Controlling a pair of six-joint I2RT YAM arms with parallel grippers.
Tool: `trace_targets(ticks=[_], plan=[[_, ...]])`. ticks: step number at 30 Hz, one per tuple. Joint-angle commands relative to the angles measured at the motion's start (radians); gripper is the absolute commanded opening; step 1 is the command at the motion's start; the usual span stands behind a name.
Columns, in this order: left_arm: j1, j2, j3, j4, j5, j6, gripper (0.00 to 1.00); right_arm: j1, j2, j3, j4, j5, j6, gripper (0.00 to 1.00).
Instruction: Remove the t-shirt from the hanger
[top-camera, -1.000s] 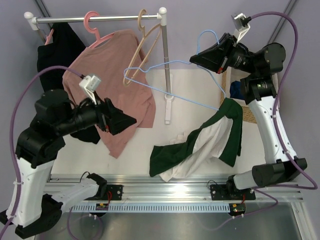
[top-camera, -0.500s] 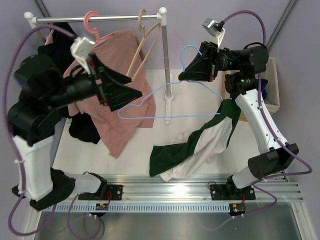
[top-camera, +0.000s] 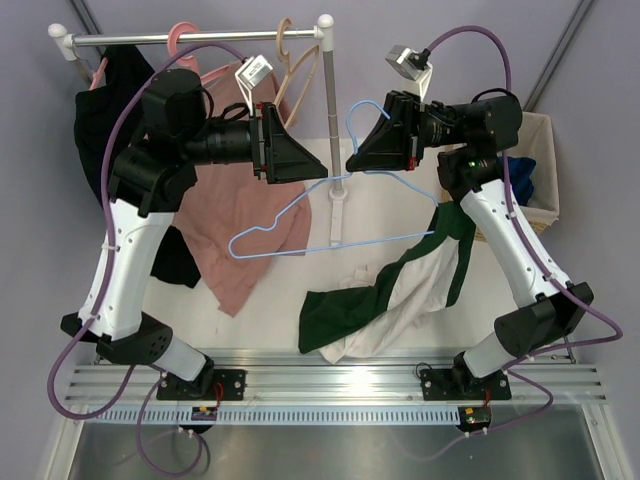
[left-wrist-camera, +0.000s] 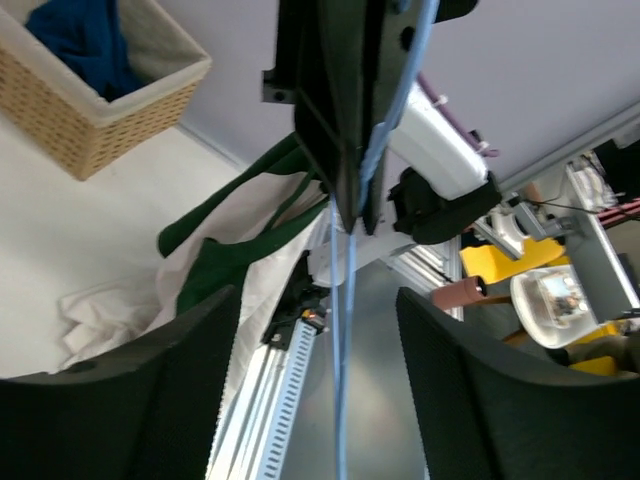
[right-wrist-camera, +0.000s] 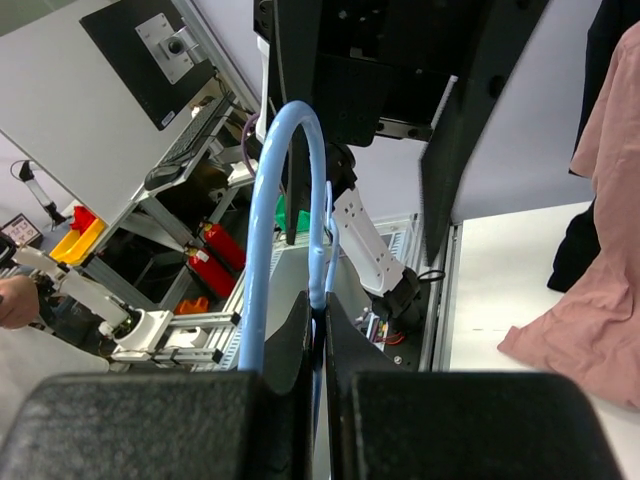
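Note:
The light-blue wire hanger (top-camera: 300, 215) hangs in the air, with its hook (top-camera: 362, 112) up. My right gripper (top-camera: 356, 160) is shut on its neck, and the right wrist view shows the wire pinched between the fingers (right-wrist-camera: 318, 305). The green and white t-shirt (top-camera: 395, 290) lies mostly heaped on the table. One green part (top-camera: 458, 218) still drapes from the hanger's right end. My left gripper (top-camera: 305, 165) is open and faces the right gripper. In the left wrist view the hanger wire (left-wrist-camera: 342, 380) runs between its spread fingers (left-wrist-camera: 170, 390) without touching them.
A rail (top-camera: 200, 37) at the back holds a pink hanger (top-camera: 185, 45) with a dusty-pink shirt (top-camera: 235, 230), a wooden hanger (top-camera: 285, 75) and a black garment (top-camera: 115, 95). The rail's post (top-camera: 335, 190) stands mid-table. A wicker basket (top-camera: 535, 170) with blue cloth sits at the right.
My left arm has swung up and to the right, bringing its open gripper around the hanger wire by the right gripper. The right gripper has moved slightly left with the hanger.

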Motion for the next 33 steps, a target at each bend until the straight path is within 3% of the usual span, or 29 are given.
trace_targets(ticks=[1,7,14,17,18,26,28,30,31,33], plan=[[-0.015,0.023,0.018,0.103,0.107,-0.062,0.59,0.009,-0.010,0.022,-0.077,0.031,-0.073,0.00],[-0.061,0.024,-0.030,0.104,0.141,-0.062,0.53,0.009,-0.011,0.019,-0.160,0.048,-0.134,0.00],[-0.066,0.014,-0.077,0.093,0.146,-0.047,0.35,0.007,-0.003,0.023,-0.174,0.062,-0.148,0.00],[-0.068,0.017,-0.076,0.093,0.144,-0.047,0.16,0.009,0.000,0.026,-0.182,0.073,-0.154,0.00],[-0.071,0.020,-0.076,0.092,0.140,-0.049,0.00,0.007,-0.002,0.025,-0.183,0.076,-0.156,0.00],[-0.069,0.004,-0.074,0.080,0.069,-0.035,0.00,0.009,0.006,0.022,-0.206,0.066,-0.159,0.00],[-0.069,-0.001,-0.077,0.060,0.031,-0.012,0.00,0.009,0.004,0.025,-0.220,0.074,-0.170,0.13],[-0.069,-0.018,-0.096,0.041,0.011,-0.003,0.00,0.009,0.004,0.035,-0.280,0.083,-0.206,0.40],[-0.069,-0.024,-0.100,0.037,-0.010,0.007,0.00,0.009,0.003,0.037,-0.296,0.088,-0.219,0.46],[-0.069,-0.045,-0.113,0.018,-0.035,0.011,0.00,0.009,-0.003,0.043,-0.358,0.100,-0.251,0.76]])
